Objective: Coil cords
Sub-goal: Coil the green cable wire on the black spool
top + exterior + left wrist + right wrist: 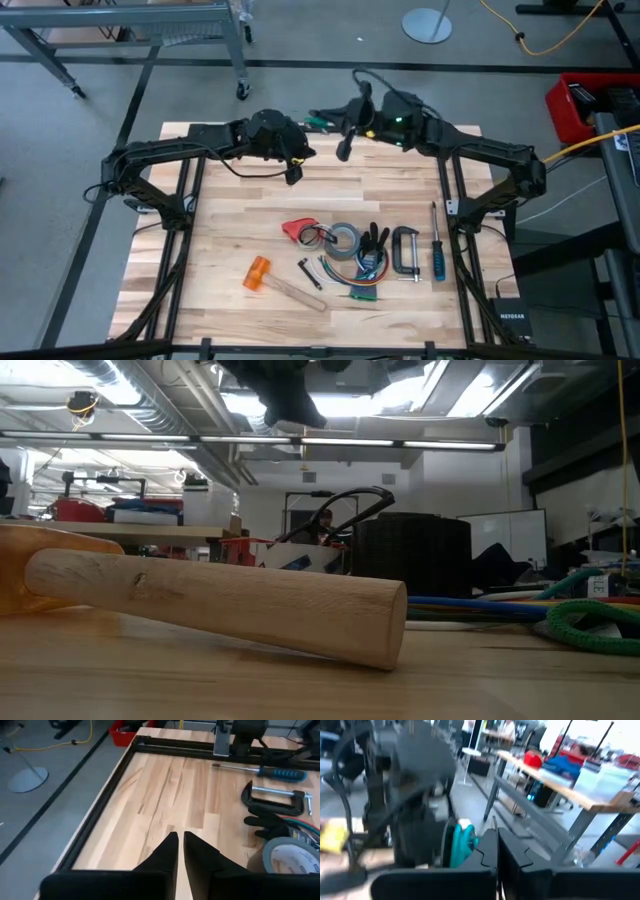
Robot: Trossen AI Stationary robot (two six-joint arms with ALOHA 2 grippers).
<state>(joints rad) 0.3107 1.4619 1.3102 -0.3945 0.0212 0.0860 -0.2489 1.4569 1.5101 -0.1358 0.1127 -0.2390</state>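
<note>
Cords (330, 124): several; one, teal-green, at the far table edge between the arms, beside the right gripper (345, 152); others, red, blue, green and white, on the table.
Handling: likely light and limp; best taken near an end.
Left gripper (294, 176): fingers nearly together, empty.
Right gripper: closed; hold unclear.

Very little can be read. In the high view, at the lower right of the frame, a flat black box (508, 318) beside the bench (220, 250) carries white lettering that looks like "NETGEAR". In the left wrist view, at the lower right of the frame, the grey tape roll (291, 860) has a printed band along its upper edge, too small to read. In the low view, a white label at the right carries letters that look like "LE". The right wrist view shows no readable text, numbers or signs.
</note>
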